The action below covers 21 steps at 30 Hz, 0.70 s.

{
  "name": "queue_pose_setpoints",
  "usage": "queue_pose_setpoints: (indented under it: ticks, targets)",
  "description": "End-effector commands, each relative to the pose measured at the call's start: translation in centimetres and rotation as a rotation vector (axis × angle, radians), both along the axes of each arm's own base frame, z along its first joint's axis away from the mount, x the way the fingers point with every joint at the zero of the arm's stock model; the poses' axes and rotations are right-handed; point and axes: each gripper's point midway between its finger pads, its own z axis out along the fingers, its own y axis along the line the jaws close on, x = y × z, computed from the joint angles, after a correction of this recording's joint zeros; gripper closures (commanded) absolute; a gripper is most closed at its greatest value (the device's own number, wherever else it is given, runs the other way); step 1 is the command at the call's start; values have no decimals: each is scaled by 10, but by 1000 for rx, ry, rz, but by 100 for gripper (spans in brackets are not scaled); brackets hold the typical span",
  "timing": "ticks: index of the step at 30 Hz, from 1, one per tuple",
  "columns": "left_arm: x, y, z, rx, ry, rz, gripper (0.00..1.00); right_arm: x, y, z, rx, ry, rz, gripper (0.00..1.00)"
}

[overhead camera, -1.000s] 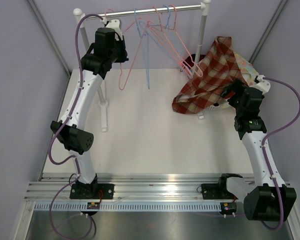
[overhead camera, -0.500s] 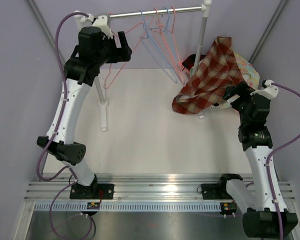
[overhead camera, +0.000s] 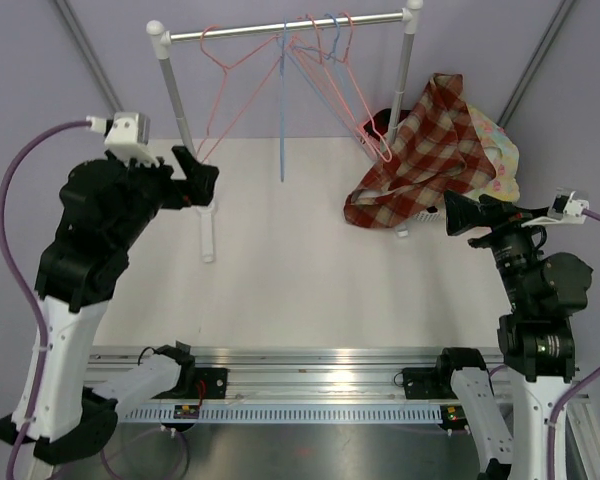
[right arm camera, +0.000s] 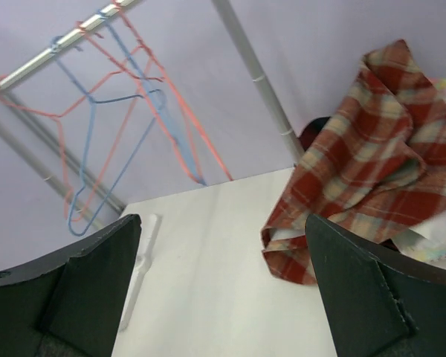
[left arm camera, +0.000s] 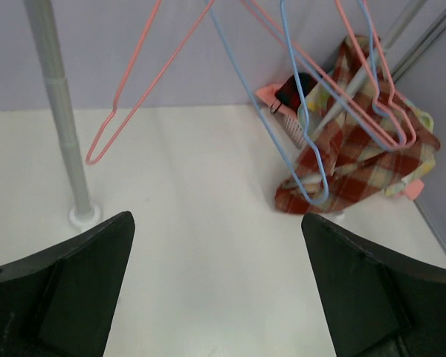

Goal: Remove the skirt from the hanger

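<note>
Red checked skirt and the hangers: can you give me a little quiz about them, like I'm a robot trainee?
1. True or false: the left gripper is holding the red plaid cloth skirt.
2. What colours are the thin wire hangers on the metal rail? A green and yellow; B pink and blue; C black and white.
3. Fill in: the right gripper has its jaws ____.

Key: 1 false; 2 B; 3 open.

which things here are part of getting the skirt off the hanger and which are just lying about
Job: plaid skirt, wire hangers, rack rail.
Lying about: floral cloth beside the skirt, dark item behind it.
</note>
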Motion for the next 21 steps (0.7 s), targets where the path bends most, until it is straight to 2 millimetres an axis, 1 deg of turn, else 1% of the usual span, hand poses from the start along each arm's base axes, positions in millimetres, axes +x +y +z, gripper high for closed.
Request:
queue_pose_setpoints:
  ticks: [1, 2, 3, 4, 5, 6, 7, 8, 9, 10, 11, 12, 13, 14, 15, 17, 21]
  targets:
    - [-24, 28, -22, -20, -25, 112, 1, -32, 23, 11, -1, -1, 130, 1]
    - [-33, 35, -28, -27, -36, 128, 1, -37, 25, 11, -1, -8, 136, 1]
    - [-55, 46, -23, -54, -89, 142, 1, -41, 26, 11, 5, -13, 140, 0]
    - [-58, 51, -42, -51, -79, 164, 1, -50, 27, 14, 20, -35, 147, 1]
    - [-65, 55, -46, -58, -91, 170, 1, -55, 28, 16, 27, -48, 152, 0]
    - [-71, 58, -49, -72, -100, 177, 1, -58, 28, 13, 38, -49, 154, 1]
    - [-83, 64, -58, -86, -114, 189, 1, -69, 28, 16, 66, -72, 152, 1]
    - [-87, 65, -62, -92, -120, 187, 1, -73, 28, 16, 77, -85, 154, 1]
    - [-92, 66, -68, -96, -122, 179, 1, -74, 28, 9, 94, -80, 153, 1]
    - [-98, 67, -76, -95, -119, 175, 1, -87, 27, 14, 120, -129, 154, 0]
    - [-100, 68, -82, -88, -109, 175, 1, -91, 26, 12, 132, -143, 152, 1]
    - [-100, 70, -87, -77, -99, 184, 1, -92, 26, 7, 144, -139, 152, 1]
    - [-103, 72, -94, -69, -85, 187, 1, -99, 26, 5, 146, -144, 150, 1]
    - [-102, 71, -102, -60, -67, 187, 1, -100, 26, 2, 147, -135, 151, 1]
    - [-102, 71, -106, -56, -61, 186, 1, -104, 27, 4, 143, -136, 158, 1]
    - [-103, 71, -114, -54, -56, 183, 1, -103, 30, 0, 126, -107, 170, 0]
    - [-101, 72, -127, -38, -34, 192, 1, -104, 28, 2, 97, -91, 156, 1]
